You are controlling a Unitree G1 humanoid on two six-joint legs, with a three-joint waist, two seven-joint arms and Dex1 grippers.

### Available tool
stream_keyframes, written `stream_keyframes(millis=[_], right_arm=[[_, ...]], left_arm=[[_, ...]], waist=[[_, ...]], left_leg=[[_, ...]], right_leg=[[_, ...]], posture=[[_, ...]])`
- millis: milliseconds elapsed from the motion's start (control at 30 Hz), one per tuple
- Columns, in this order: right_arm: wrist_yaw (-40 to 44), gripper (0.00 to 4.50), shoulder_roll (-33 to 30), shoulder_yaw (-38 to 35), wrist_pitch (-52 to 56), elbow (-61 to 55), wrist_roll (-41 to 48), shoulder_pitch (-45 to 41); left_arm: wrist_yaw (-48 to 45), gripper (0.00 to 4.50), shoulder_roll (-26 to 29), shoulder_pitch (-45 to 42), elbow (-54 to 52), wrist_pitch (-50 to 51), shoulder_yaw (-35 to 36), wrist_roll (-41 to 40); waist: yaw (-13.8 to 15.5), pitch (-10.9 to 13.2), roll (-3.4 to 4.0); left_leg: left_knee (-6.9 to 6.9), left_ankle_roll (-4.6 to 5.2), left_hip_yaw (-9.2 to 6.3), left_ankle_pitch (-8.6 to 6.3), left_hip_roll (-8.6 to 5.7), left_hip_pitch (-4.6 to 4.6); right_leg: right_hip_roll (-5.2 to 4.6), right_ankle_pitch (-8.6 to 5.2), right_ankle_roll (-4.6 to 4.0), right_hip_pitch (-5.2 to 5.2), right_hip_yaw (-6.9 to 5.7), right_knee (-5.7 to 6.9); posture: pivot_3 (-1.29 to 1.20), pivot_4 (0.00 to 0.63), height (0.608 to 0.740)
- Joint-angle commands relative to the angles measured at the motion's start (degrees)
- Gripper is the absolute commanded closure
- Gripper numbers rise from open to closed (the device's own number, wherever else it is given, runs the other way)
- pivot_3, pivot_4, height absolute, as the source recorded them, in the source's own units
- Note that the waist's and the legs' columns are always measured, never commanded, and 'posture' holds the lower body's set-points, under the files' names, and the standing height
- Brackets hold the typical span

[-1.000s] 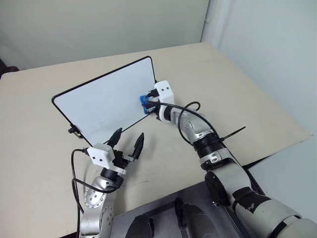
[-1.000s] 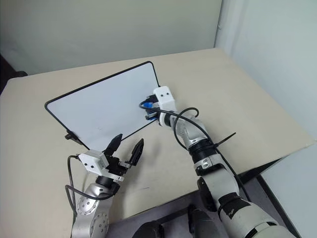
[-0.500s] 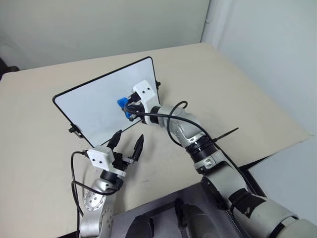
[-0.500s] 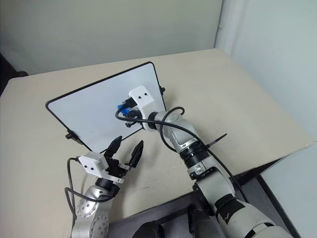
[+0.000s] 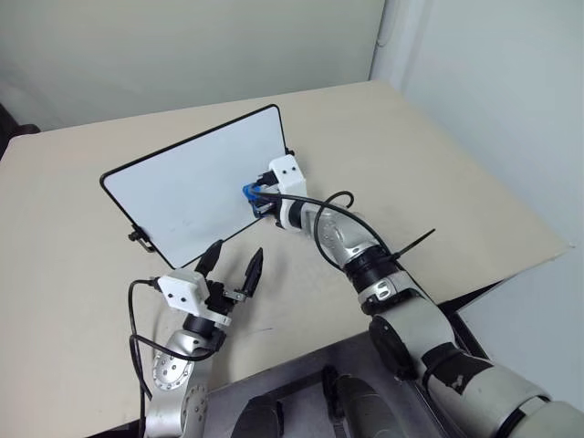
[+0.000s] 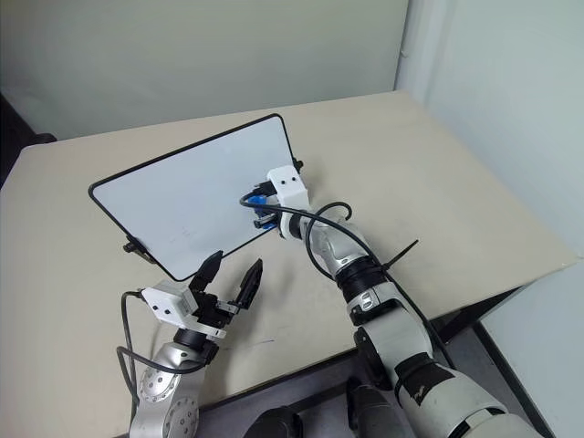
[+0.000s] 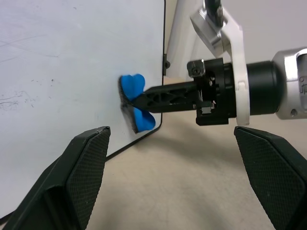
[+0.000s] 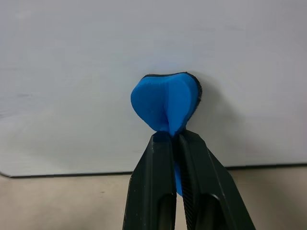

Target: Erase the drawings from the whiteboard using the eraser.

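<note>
Left wrist view: right gripper (image 7: 144, 101), clamped on small folded blue eraser (image 7: 133, 87), should press flat across white black-framed whiteboard (image 7: 72, 62) near its lower right corner; left gripper (image 5: 233, 265) idles apart.

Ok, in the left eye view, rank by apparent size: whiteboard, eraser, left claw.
1. Whiteboard, by far the largest.
2. Left claw, open; it sits nearer the camera, which inflates it.
3. Eraser, a small blue block pinched in the right claw, partly hidden.
</note>
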Motion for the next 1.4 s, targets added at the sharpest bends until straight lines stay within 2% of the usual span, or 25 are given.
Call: stream_keyframes(millis=[33,267,433,600,833,1000,1200,1333,1400], right_arm=[[-3.1,4.48,-0.4,-1.8,-2.5,1.9,-1.1,-2.6],[-2.6,4.48,-2.7,-1.5,0.7,-3.4,-1.8,0.1],[1.0,4.48,-10.1,2.6,15.1,-22.8,-2.4,8.1],[1.7,4.48,-15.9,1.4,30.1,-43.5,1.2,15.8],[3.3,4.48,-25.4,0.5,43.3,-61.2,4.6,24.6],[4.7,4.48,-29.7,-2.4,51.2,-66.4,8.3,29.5],[5.3,4.48,-31.9,-2.2,51.1,-66.1,9.6,36.1],[4.6,4.48,-31.2,-1.1,50.0,-64.6,9.6,37.2],[4.2,3.89,-30.6,-0.9,49.6,-64.0,9.5,37.2]], left_arm=[[0.0,0.0,0.5,-0.4,-2.3,-0.5,0.8,-0.6],[-0.1,0.0,0.6,-0.5,-2.6,0.0,1.1,-0.8],[-0.2,0.0,0.6,-0.7,-2.5,0.1,1.2,-0.9],[-0.8,0.0,1.0,-1.1,-2.2,0.3,1.3,-0.8],[-0.7,0.0,0.6,-1.8,-1.6,0.2,0.2,-0.1],[-0.7,0.0,0.5,-2.6,-0.5,-0.2,-0.1,0.6],[-1.1,0.0,0.6,-3.8,1.1,-0.6,-0.3,0.9],[-1.5,0.0,0.9,-4.4,1.7,-0.4,-0.2,0.6],[-1.7,0.0,1.0,-4.6,2.0,-0.3,0.0,0.5]], waist=[[0.0,0.0,0.0],[0.1,0.0,0.0],[0.7,0.0,0.0],[0.8,0.0,0.0],[1.0,0.0,-0.01],[1.0,0.0,-0.02],[1.1,0.0,0.0],[1.1,0.0,-0.01],[1.1,-0.1,-0.04]], left_leg=[[0.0,0.0,-0.01,0.0,0.0,0.0],[0.0,0.0,0.02,-0.01,0.0,-0.04],[-0.03,0.03,0.03,-0.1,-0.01,-0.06],[0.02,0.1,0.16,-0.13,-0.02,-0.06],[0.07,0.27,0.23,-0.23,-0.05,0.03],[0.13,0.34,0.27,-0.27,-0.08,0.24],[0.11,0.48,0.19,-0.35,-0.12,0.93],[0.11,0.6,0.08,-0.5,-0.2,1.15],[0.11,0.62,0.05,-0.61,-0.21,1.15]], right_leg=[[0.0,0.0,0.0,0.0,0.0,0.0],[-0.01,-0.02,0.04,-0.01,0.01,-0.04],[-0.04,0.01,-0.24,0.01,-0.02,-0.06],[-0.07,-0.19,-0.21,0.0,0.0,-0.06],[-0.07,-0.37,-0.04,0.13,0.05,-0.07],[-0.08,-0.67,0.55,0.39,0.07,-0.09],[-0.06,-0.73,0.7,1.12,0.05,-0.13],[-0.07,-0.86,0.9,1.43,0.06,-0.18],[-0.07,-0.92,0.97,1.44,0.07,-0.19]], posture=[[0.0,0.15,0.74],[0.0,0.15,0.74],[0.0,0.15,0.74],[0.0,0.15,0.74],[0.0,0.15,0.74],[0.0,0.15,0.74],[0.0,0.15,0.74],[0.0,0.15,0.74],[0.0,0.15,0.74]])
